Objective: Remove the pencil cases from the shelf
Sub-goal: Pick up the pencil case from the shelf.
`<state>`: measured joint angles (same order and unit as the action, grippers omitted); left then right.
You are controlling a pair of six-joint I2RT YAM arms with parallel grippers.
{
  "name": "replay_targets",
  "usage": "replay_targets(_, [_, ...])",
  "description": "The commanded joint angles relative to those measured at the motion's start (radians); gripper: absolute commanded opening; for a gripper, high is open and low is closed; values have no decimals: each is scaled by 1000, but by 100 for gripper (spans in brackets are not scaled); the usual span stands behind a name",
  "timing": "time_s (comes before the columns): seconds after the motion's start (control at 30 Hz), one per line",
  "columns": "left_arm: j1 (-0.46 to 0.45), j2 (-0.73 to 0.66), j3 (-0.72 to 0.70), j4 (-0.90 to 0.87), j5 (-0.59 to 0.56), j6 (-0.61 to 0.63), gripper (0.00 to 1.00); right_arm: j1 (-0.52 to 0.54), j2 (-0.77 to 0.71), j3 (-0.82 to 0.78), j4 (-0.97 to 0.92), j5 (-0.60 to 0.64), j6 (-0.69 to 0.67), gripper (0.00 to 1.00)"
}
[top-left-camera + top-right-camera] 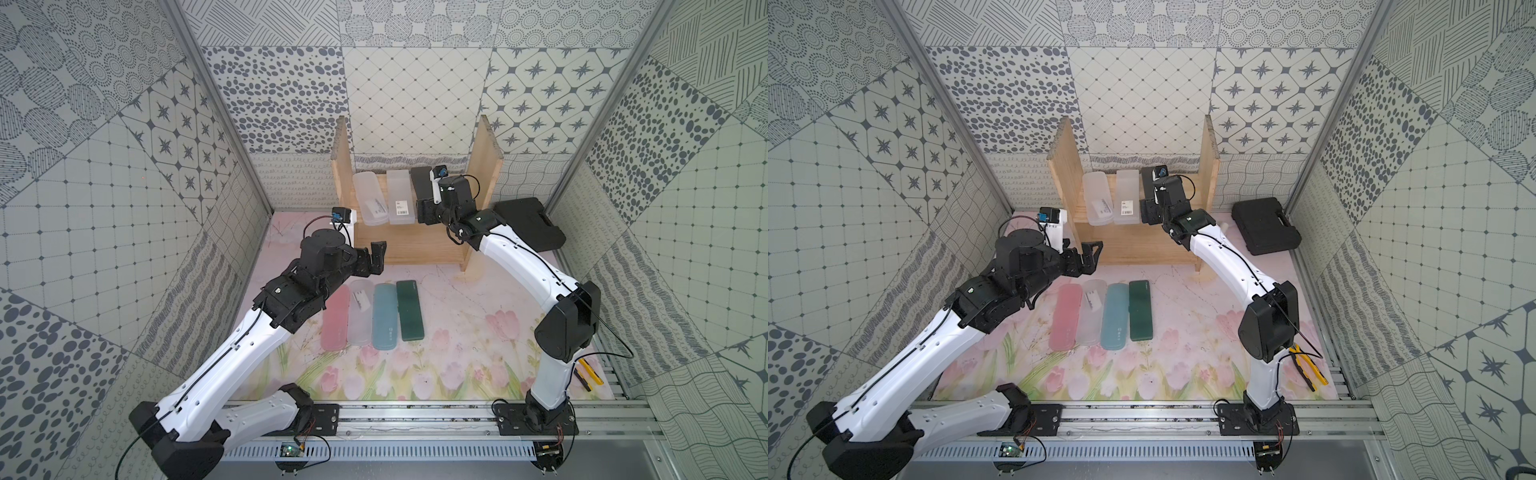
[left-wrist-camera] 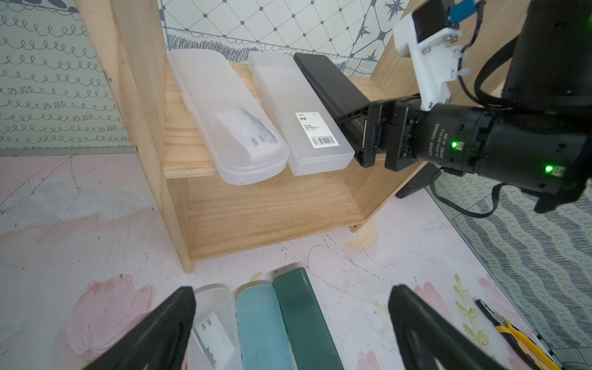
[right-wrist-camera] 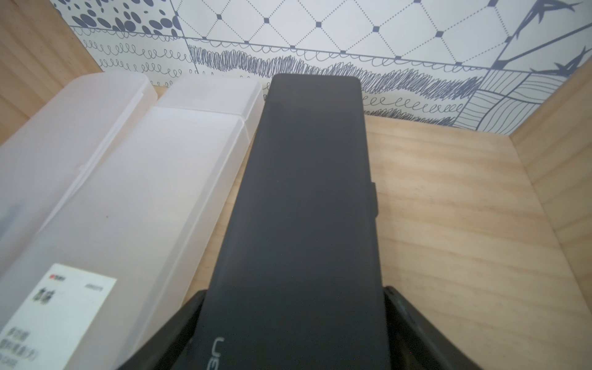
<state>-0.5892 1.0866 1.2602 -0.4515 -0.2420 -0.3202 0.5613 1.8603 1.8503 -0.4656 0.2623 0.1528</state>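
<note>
**RIGHT GRIPPER CLOSING ON BLACK CASE; LEFT GRIPPER RELEASED**

Four pencil cases lie side by side at the centre of the floral mat [image 1: 457, 365]. From 9 o'clock to 3 o'clock they are the pink case [image 1: 336, 319], the frosted case [image 1: 360, 311], the light blue case [image 1: 385, 316] and the dark green case [image 1: 410, 311]. Yellow-handled pliers [image 1: 1308, 365] lie at 4 o'clock of this row, at the mat edge.

The left gripper [image 1: 374, 257] hovers at 12 o'clock of the row, jaws spread wide, holding nothing.

The shelf [image 1: 415, 247] stands at 12 o'clock of the mat. Three cases are at its upper board:
- the rounded frosted case [image 1: 370, 199] at 9 o'clock
- the labelled frosted case [image 1: 401, 197] in the middle
- the black case [image 3: 304, 192] at 3 o'clock

The right gripper [image 2: 352, 128] is closing on the black case, with its fingers [image 3: 179, 326] beside both long sides at the near end. Whether the case is off the board cannot be told.

A black toolbox [image 1: 1264, 224] lies at 3 o'clock of the shelf.
</note>
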Motion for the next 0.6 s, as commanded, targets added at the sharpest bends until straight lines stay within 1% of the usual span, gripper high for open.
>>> replay_targets(0.0, [2, -30, -32, 63, 11, -9, 99, 0, -6, 3, 10, 32, 2, 79])
replay_targets(0.1, [1, -51, -64, 65, 18, -24, 99, 0, -29, -12, 10, 34, 5, 73])
replay_targets(0.3, [2, -87, -127, 48, 18, -45, 99, 2, -115, -76, 26, 19, 16, 72])
replay_targets(0.43, [3, -121, -190, 49, 32, -68, 99, 12, -219, -170, 38, 18, 22, 71])
replay_targets(0.57, [3, -150, -257, 66, 44, -91, 99, 23, -359, -296, 44, 6, 45, 71])
